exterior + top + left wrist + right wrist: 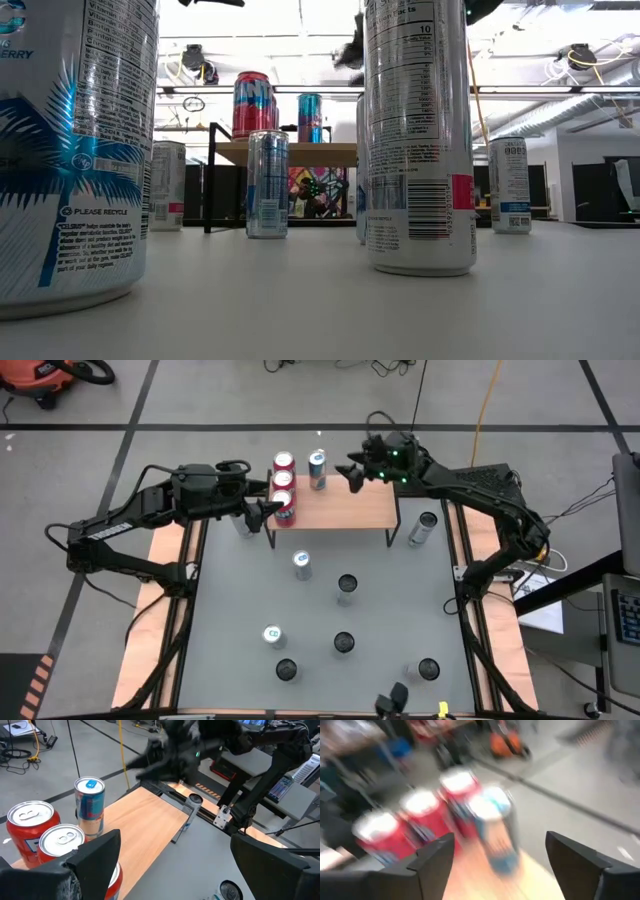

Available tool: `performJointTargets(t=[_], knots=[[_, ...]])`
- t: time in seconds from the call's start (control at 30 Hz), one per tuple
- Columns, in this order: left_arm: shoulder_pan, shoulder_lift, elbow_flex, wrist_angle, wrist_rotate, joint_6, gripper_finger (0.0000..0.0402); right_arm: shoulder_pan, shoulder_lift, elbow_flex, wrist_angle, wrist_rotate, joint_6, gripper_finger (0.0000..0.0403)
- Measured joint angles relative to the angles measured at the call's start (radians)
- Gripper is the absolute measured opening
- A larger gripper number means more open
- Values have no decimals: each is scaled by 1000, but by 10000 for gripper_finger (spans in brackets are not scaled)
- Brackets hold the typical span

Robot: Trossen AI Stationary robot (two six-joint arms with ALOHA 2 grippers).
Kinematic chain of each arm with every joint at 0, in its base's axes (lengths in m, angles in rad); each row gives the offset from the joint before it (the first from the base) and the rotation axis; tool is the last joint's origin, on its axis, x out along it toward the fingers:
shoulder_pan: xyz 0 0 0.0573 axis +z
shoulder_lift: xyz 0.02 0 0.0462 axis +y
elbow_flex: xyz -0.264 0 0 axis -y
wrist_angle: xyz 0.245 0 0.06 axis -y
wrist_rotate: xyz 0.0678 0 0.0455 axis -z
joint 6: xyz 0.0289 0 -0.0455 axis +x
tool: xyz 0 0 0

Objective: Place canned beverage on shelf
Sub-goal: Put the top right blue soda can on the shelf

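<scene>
i see the shelf (pixel 345 512) standing at the far edge of the table (pixel 230 610). three red cans (pixel 283 485) line up along the shelf's left end, and a blue can (pixel 317 468) stands upright just beside them on the shelf's far edge. my right gripper (pixel 352 470) hangs near the blue can, over the shelf's far side, fingers spread wide with nothing between them; the can stands free of it. my left gripper (pixel 262 512) sits at the shelf's left end, beside the nearest red can, fingers wide open and empty. more cans stand on the table in front of the shelf, and a silver can (pixel 423 527) stands just off the shelf's right end.
</scene>
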Motion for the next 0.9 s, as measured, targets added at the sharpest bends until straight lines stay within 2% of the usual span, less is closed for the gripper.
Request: performJointTargets(t=[0.1,0.2,0.43,0.6,0.73,0.9], knots=[[0,0,0,0,0,0,379,0,23,0,-117,41,-15,253],[0,0,0,0,-5,1,379,0,67,0,-132,46,2,212],[0,0,0,0,-25,1,379,-5,191,-1,2,46,13,99],[0,0,0,0,-30,1,379,-7,243,-1,97,47,17,39],[0,0,0,0,-31,1,379,-7,271,-1,149,46,19,7],[0,0,0,0,-31,1,379,-7,290,-1,162,46,58,6]])
